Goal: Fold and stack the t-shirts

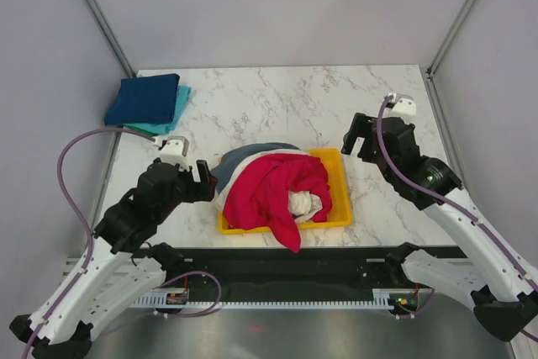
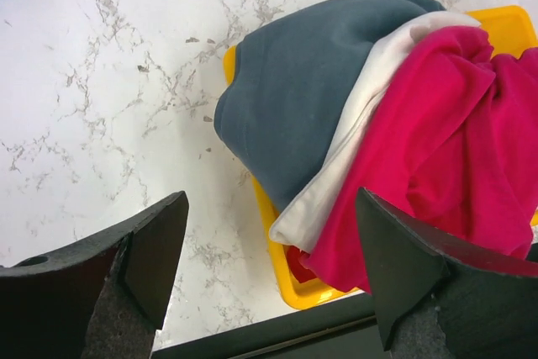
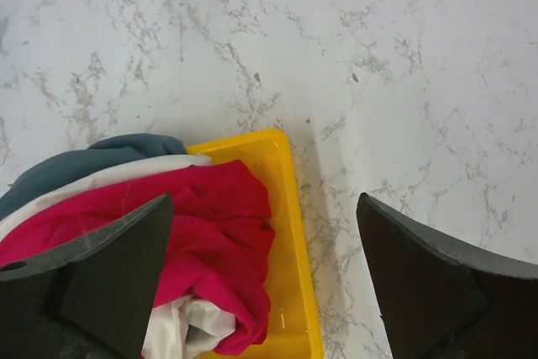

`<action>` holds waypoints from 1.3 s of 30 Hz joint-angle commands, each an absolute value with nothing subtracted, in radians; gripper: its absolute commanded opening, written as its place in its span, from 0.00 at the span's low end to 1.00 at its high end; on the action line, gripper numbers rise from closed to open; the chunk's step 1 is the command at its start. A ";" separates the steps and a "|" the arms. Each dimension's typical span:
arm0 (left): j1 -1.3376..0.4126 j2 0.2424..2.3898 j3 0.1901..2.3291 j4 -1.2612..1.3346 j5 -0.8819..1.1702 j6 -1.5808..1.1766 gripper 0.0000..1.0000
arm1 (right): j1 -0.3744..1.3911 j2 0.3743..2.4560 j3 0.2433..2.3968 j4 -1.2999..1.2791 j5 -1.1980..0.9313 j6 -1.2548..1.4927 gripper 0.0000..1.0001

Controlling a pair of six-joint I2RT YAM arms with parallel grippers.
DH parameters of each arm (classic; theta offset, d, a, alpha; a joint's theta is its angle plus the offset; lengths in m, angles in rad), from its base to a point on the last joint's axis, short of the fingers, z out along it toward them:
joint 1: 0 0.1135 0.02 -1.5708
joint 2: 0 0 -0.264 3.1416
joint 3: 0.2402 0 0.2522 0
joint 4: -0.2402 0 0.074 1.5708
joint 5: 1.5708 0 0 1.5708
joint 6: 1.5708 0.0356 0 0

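A yellow tray (image 1: 340,187) near the front middle of the table holds a heap of crumpled t-shirts: a red one (image 1: 273,191) on top, a white one (image 1: 303,203) and a grey-blue one (image 1: 231,161). The red shirt hangs over the tray's front edge. Two folded shirts, navy (image 1: 145,98) on teal (image 1: 178,107), are stacked at the back left. My left gripper (image 1: 204,181) is open and empty just left of the tray. My right gripper (image 1: 357,136) is open and empty above the tray's right back corner (image 3: 273,145). The left wrist view shows the grey-blue shirt (image 2: 311,81) and the red shirt (image 2: 454,140).
The marble table (image 1: 277,107) is walled by grey panels on both sides and at the back. A black rail runs along the front edge below the tray. Purple cables loop off both arms.
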State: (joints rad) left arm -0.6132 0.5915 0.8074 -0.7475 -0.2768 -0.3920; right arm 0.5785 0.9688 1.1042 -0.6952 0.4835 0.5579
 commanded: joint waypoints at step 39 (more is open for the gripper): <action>-0.617 0.460 0.749 -0.693 -0.279 -0.360 0.87 | 1.169 1.364 1.250 -0.601 0.520 0.706 0.00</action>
